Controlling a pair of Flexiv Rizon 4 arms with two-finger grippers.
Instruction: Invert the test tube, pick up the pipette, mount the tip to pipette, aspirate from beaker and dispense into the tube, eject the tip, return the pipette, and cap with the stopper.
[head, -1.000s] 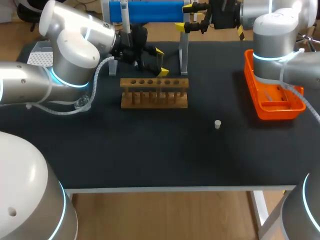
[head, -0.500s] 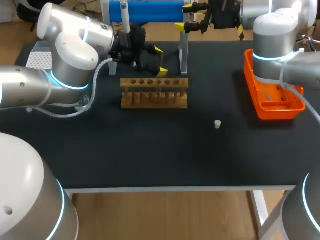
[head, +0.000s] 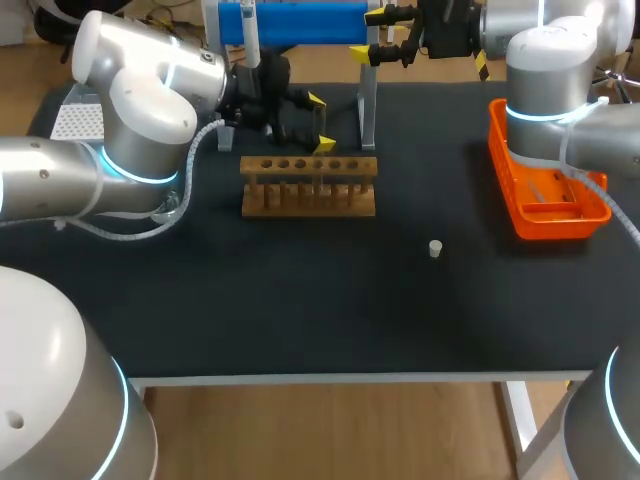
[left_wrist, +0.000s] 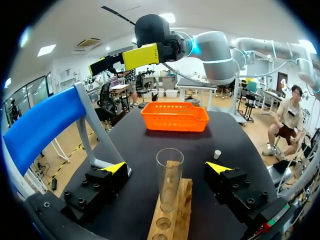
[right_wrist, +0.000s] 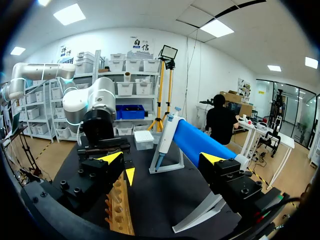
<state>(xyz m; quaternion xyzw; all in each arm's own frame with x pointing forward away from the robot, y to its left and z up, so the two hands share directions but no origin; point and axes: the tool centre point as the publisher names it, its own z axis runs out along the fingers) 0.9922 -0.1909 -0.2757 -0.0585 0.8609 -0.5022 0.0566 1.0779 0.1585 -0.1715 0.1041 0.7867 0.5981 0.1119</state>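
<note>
A white tip box sits at the far left corner of the worktop. My left arm comes in from that side, and its gripper hangs over the wooden rack. Its fingers stand wide open. The test tube stands upright in a rack hole between them, mouth up. The left wrist view shows a clear gap on each side, so neither finger touches the glass. In the head view the rack lies left of the worktop's middle, its row of holes running left to right.

Behind the rack stands the blue stand, with the pipette hanging at its left end, tip end down. The right wrist view shows the pipette ahead of the right gripper and apart from it. The right gripper's fingers are spread with nothing between them. In the head view this gripper is at the stand's right end, near the far edge of the worktop.

The small white stopper stands alone on the dark surface, right of the rack and well apart from it. An orange basket lies along the right edge.
</note>
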